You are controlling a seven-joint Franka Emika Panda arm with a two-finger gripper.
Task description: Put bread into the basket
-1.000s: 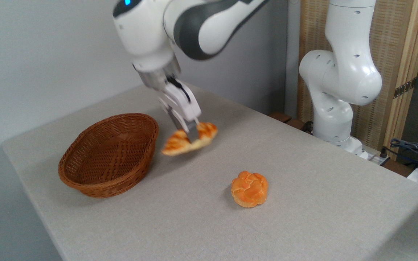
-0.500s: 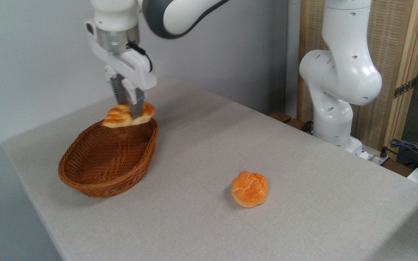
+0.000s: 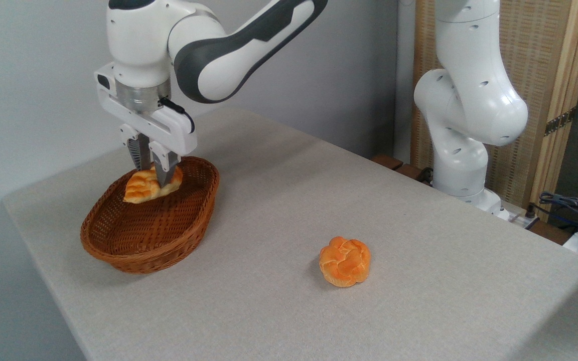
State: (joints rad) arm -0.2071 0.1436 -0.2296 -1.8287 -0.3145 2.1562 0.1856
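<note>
Wicker basket below, I hold the end effector clamped on the braided loaf, low inside the rim toward twelve o'clock, for a short drop.

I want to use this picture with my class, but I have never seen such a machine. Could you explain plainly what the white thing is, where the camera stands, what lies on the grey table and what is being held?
The white jointed machine is a robot arm bolted beside the table; it ends in a gripper with two fingers. One fixed camera looks down at the table from the front. On the grey cloth-covered table stand an oval brown woven wicker basket and, apart from it to the right, a round orange knotted bun. The fingers are closed on a long golden-yellow braided loaf, holding it over the inside of the basket. I cannot tell whether the loaf touches the basket floor yet.
</note>
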